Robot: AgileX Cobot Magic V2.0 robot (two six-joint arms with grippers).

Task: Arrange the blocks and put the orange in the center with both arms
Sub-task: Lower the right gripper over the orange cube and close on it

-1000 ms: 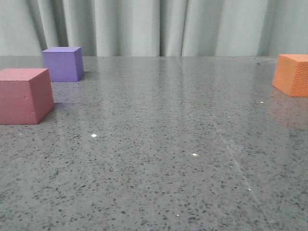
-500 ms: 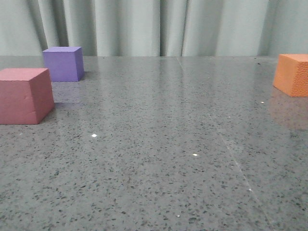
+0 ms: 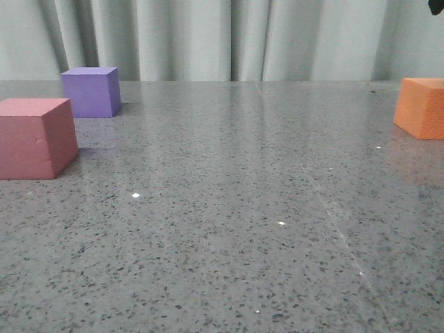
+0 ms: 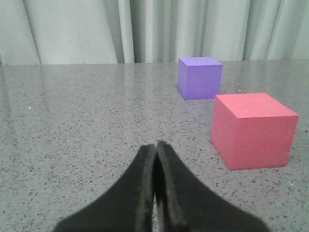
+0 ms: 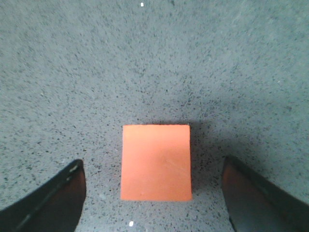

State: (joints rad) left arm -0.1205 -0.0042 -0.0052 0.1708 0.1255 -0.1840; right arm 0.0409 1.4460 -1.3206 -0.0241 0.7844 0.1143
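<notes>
The step in hand appears to be the approach to grasp: the right end effector hangs wide open and empty above the orange cube at the table's right edge, the left end effector is closed and empty, so descent should follow.

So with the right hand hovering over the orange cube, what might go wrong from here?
1. The right hand is open with wide gaps either side of the orange cube; an off-centre descent could nudge the cube before the fingers close.
2. The left hand is shut, so it must open before taking the pinkish-red cube, and the purple cube standing close behind could get bumped.
</notes>
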